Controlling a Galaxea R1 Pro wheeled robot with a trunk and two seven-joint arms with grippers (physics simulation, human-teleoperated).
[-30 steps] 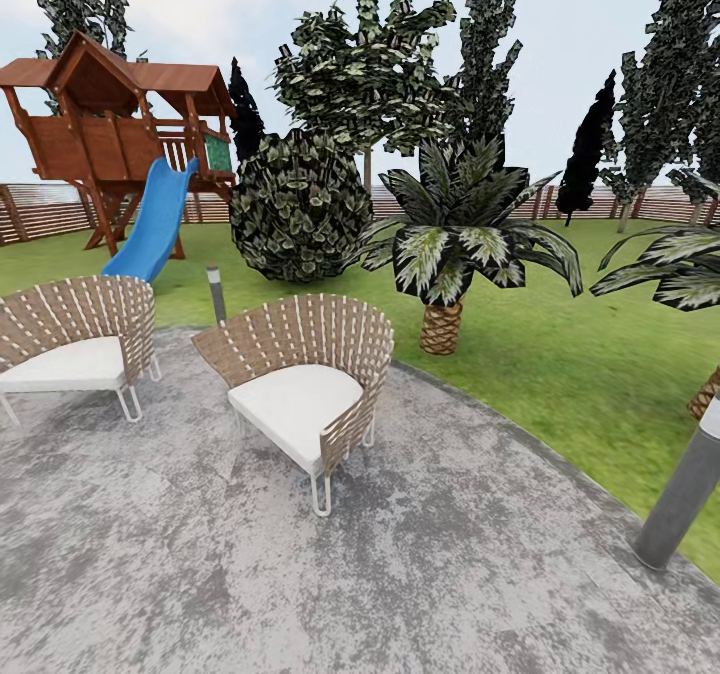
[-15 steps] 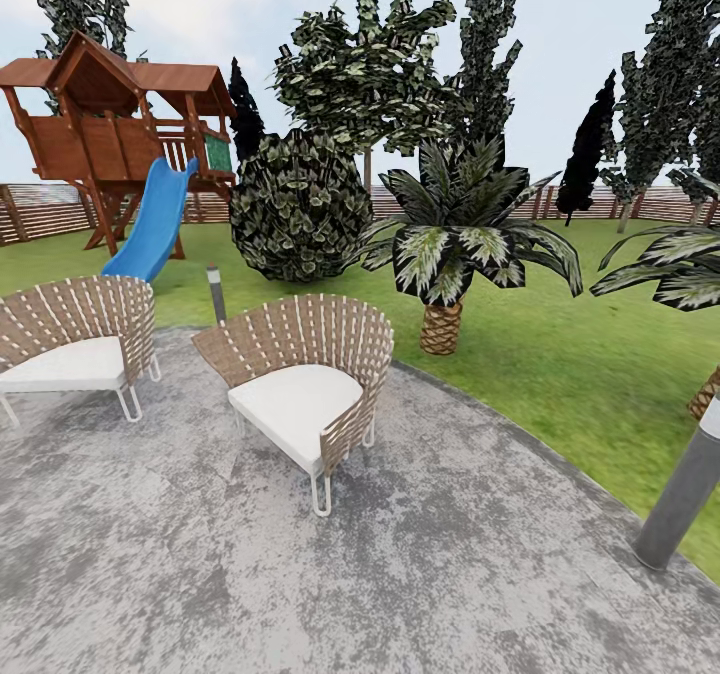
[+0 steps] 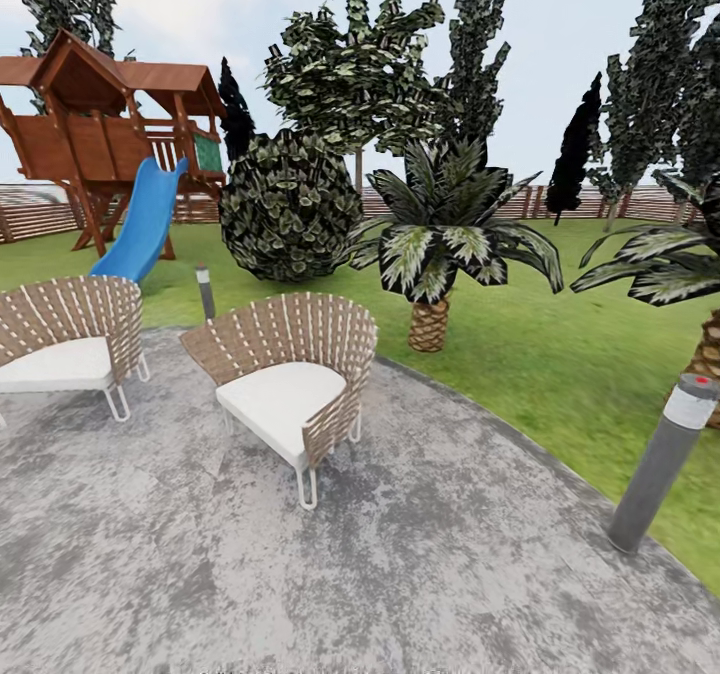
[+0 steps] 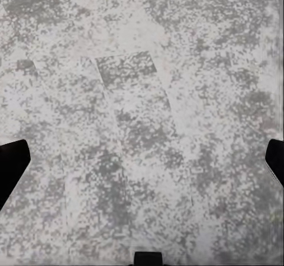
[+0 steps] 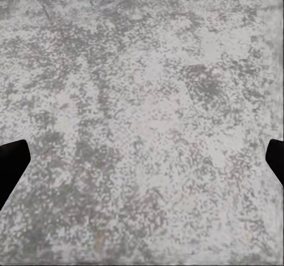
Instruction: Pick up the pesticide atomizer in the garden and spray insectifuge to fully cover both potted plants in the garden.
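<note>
I am in the garden, on the round grey speckled patio with green lawn beyond it and a brown slatted fence at the back. The pesticide atomizer and the potted plants are out of view. My left gripper hangs open over bare speckled paving, its dark fingertips far apart with nothing between them. My right gripper is likewise open above the paving, holding nothing.
Two woven chairs stand on the patio's left half. A grey lamp post stands at the patio's right edge, a smaller one behind the chairs. Palms, a round bush and a playhouse slide stand on the lawn.
The whole head view has shifted a little to the left, so the camera has turned slightly right; the near lamp post's top now shows. Nothing in the scene itself moved.
</note>
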